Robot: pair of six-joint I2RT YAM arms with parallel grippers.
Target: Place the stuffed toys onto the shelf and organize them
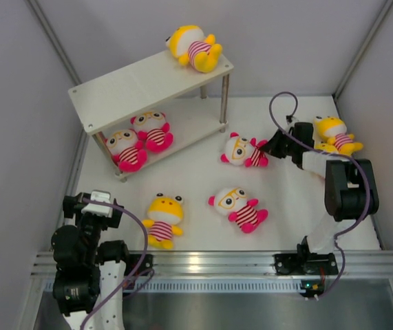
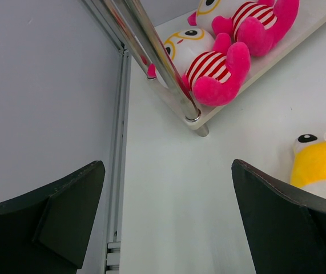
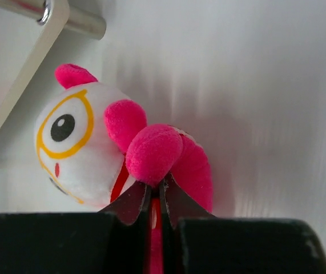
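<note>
At the near left edge, the left gripper (image 1: 98,201) hangs over the table (image 1: 196,180), fingers (image 2: 65,211) wide apart, nothing between them. The near yellow toy (image 1: 163,220) lies face up just to its right, outside the fingers. In the left wrist view only its head shows, past the right-hand finger. The near pink toy (image 1: 239,206) lies on the table mid-right, apart from both arms. Further back, the right gripper (image 1: 273,146) is clamped on the gripped pink toy (image 1: 241,150). In the right wrist view its fingers (image 3: 131,204) are pinched nearly together on the striped body under a pink limb, with the head toward the shelf (image 1: 127,89). That toy is near the shelf's right end; cannot tell if it is lifted. The far yellow toy (image 1: 337,134) lies by the right wall, just behind the right arm. The left shelf pink toy (image 1: 126,148) and right shelf pink toy (image 1: 153,129) lie side by side on the lower board. The top yellow toy (image 1: 195,48) lies at the upper board's right end.
</note>
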